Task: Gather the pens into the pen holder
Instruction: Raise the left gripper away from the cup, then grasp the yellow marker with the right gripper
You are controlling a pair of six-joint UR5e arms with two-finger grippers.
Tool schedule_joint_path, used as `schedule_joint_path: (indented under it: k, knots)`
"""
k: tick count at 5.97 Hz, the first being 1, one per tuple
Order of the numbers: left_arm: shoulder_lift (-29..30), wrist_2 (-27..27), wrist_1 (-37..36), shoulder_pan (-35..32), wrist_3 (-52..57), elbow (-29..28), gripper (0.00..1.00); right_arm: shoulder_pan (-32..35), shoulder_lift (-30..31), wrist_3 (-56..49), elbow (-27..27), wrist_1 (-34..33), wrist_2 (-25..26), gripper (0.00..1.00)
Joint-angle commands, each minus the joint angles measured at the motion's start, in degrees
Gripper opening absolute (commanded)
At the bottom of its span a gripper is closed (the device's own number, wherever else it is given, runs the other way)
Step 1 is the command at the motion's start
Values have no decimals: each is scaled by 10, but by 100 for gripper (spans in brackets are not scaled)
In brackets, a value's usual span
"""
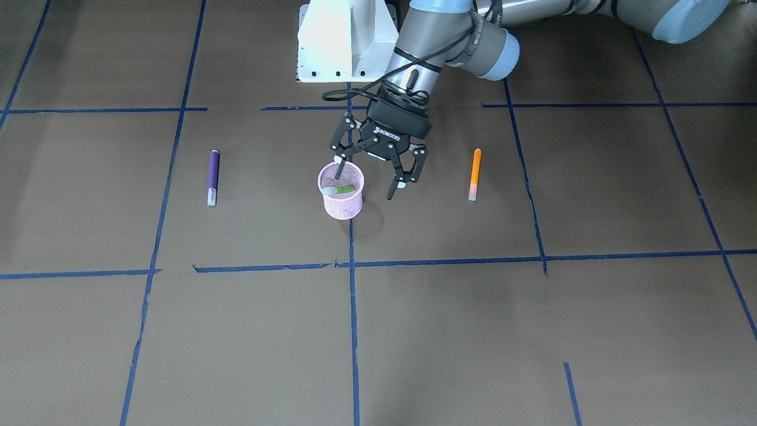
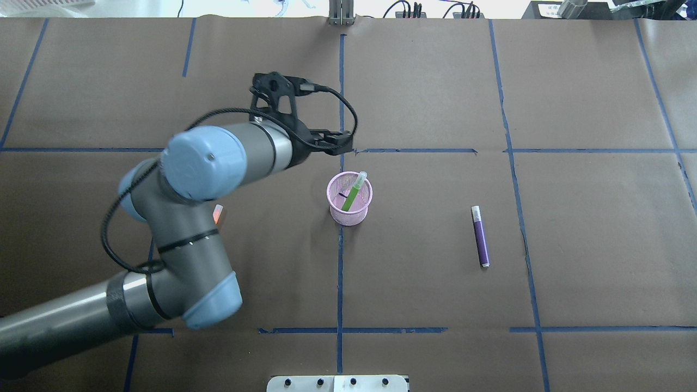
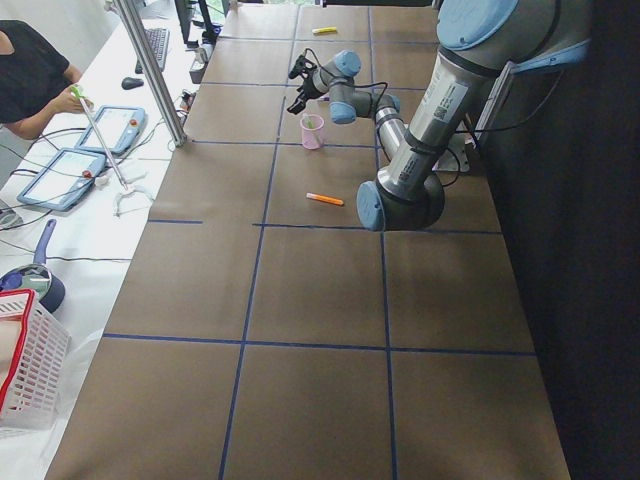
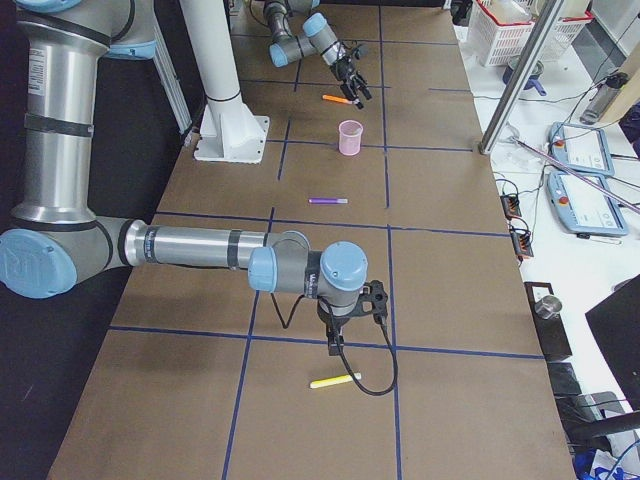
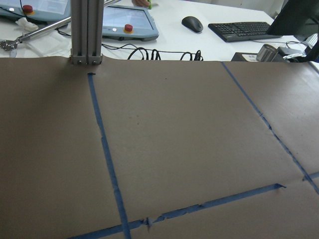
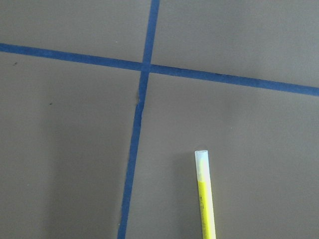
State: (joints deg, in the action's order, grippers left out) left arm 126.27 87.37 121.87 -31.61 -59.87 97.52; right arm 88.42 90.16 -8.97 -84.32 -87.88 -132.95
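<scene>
While our left gripper (image 1: pixel 364 187) is hanging spread open above the pen holder (image 1: pixel 343 207), the green pen (image 2: pixel 353 195) is leaning inside, cap upward; our right gripper is open and empty.

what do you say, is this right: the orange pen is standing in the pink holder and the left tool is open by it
Not quite. The pen in the holder is the green pen, not the orange one, as the overhead view shows. The orange pen lies outside it. The rest holds: the left tool is open by the holder.
</scene>
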Motion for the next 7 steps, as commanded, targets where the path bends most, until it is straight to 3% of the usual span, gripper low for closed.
schedule_joint_path:
  k: [1,2,3,5,7]
  knots:
    - [-31,97,-2,-41,0,0,100,-29,-30,-16,67,3,22,95]
    - [-34,98,-3,-42,0,0,100,-58,-32,-16,71,3,45,98]
    - [-41,98,-3,-42,0,1,100,-69,-58,-16,138,4,36,98]
    - [-41,99,-4,-43,-1,0,100,-83,-83,-45,193,4,37,98]
    - [-41,99,-4,-44,-2,1,100,-84,-84,-51,202,-2,24,95]
